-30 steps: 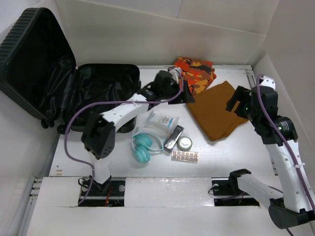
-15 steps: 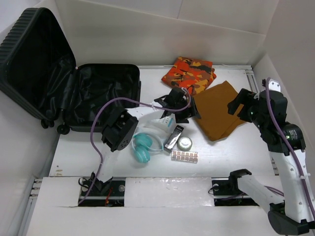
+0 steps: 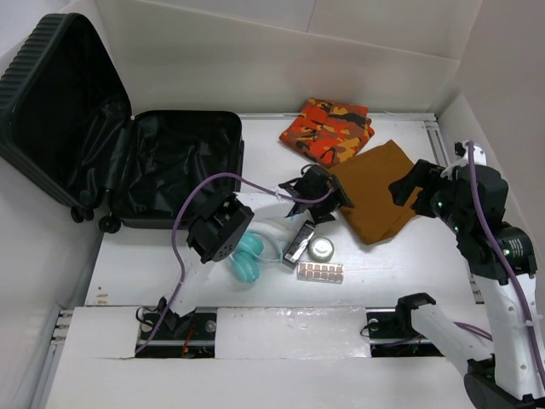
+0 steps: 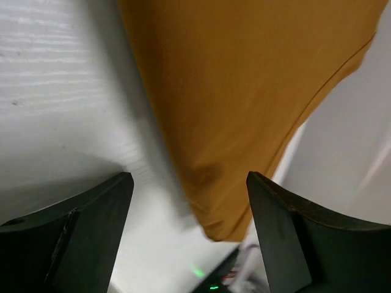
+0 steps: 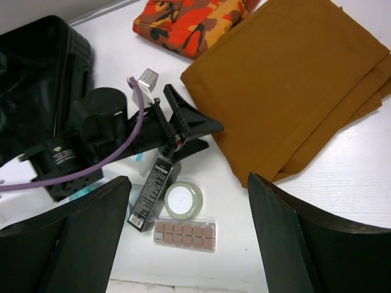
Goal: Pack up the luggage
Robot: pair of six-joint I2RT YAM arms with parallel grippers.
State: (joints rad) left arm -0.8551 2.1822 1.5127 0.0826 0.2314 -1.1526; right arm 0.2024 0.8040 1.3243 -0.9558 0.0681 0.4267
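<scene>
The luggage (image 3: 170,162) lies open at upper left, with ribbed black shell and dark lining, well left of the left gripper (image 3: 334,196), fingers apart. The right gripper (image 3: 408,181), farther right, is likewise spread and empty.

White table (image 3: 383,281): ochre cloth (image 3: 379,187) just ahead of left gripper (image 3: 334,198), camo cloth (image 3: 328,129) to one side; black box (image 3: 298,243), tin (image 3: 320,249), headphones (image 3: 247,256) opposite; luggage (image 3: 170,170) well behind.
</scene>
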